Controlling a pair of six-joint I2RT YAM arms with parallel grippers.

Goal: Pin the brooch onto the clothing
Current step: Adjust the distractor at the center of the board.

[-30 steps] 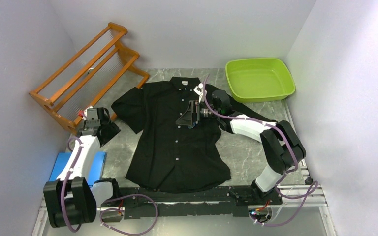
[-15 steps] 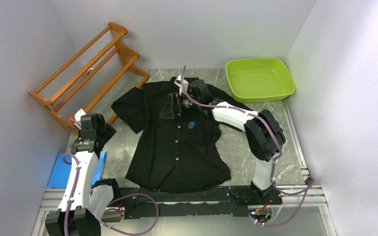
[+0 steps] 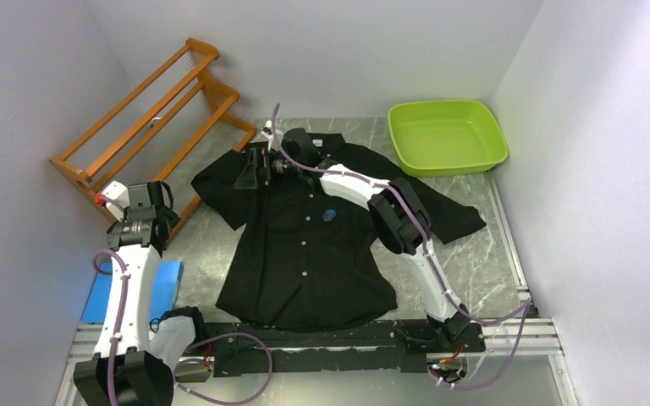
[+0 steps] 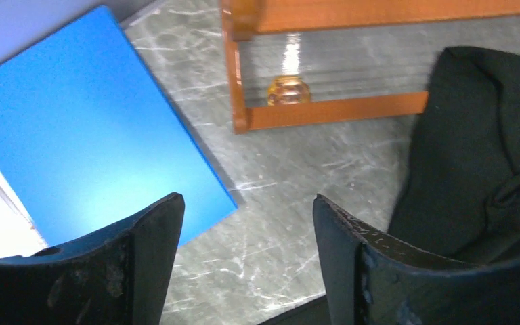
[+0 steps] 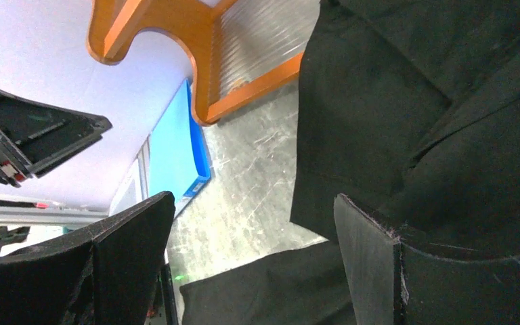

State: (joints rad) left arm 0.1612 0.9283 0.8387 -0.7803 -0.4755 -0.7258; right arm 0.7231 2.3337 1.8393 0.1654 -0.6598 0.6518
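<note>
The clothing, a black long-sleeved shirt, lies flat on the grey table with its collar at the far end. A small round blue brooch sits on the shirt's chest, just right of the button line; whether it is fastened I cannot tell. My right gripper hovers open over the shirt's right shoulder with nothing between its fingers, and its wrist view looks past the gripper at the sleeve. My left gripper stands open and holds nothing, off the shirt beside its right sleeve; in its own view the gripper is over bare table.
An orange wooden rack stands at the back left, close to the left gripper, also seen as the rack. A blue board lies by the left arm's base, the board. A green tub sits at the back right.
The right arm swung left from the shirt's chest to its right shoulder, away from the blue brooch on the front. The left arm drew back toward the rack. Both grippers' jaws widened.
</note>
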